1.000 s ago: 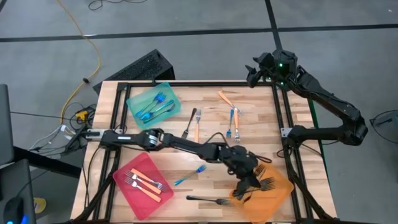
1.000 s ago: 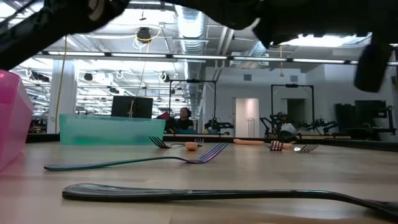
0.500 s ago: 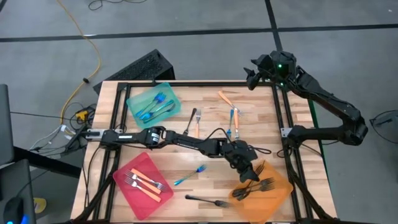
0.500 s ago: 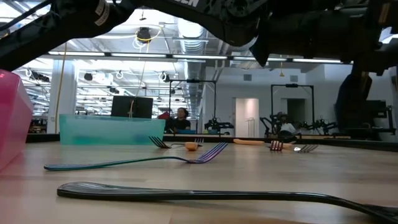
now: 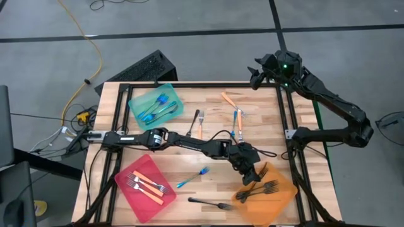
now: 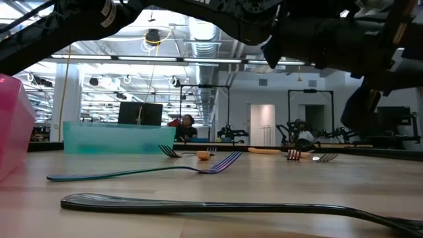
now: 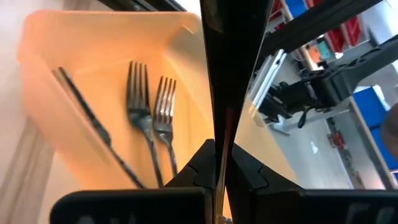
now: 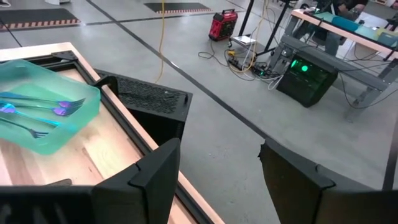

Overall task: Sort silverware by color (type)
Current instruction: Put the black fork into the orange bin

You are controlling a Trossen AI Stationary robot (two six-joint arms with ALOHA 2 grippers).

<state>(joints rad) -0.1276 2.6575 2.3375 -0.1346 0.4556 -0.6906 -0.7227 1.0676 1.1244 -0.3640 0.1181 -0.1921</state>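
Note:
My left gripper (image 5: 252, 176) is shut over the far left rim of the orange tray (image 5: 283, 190), with a black fork held between its fingers (image 7: 225, 74). Several black forks (image 5: 260, 188) lie in that tray, also seen in the left wrist view (image 7: 146, 118). Orange-handled forks (image 5: 146, 184) lie in the red tray (image 5: 129, 171), and blue forks (image 5: 158, 108) lie in the teal tray (image 5: 140, 99). Loose on the table are a black fork (image 5: 211, 203), a blue fork (image 5: 192, 178) and several forks farther back (image 5: 235, 120). My right gripper (image 8: 217, 168) stands open, raised over the far right corner.
A black frame (image 5: 285, 126) runs along the table's edges. A dark keyboard-like object (image 5: 145, 68) sits beyond the far left edge. In the low view the black fork (image 6: 198, 206) and the blue fork (image 6: 145, 172) lie in the foreground. Bare wood shows at the table's middle.
My left gripper, staying shut, has drawn back from over the orange tray's near left part toward the table's far edge and tipped, now standing at the tray's far left rim. More of the black forks in the tray show now.

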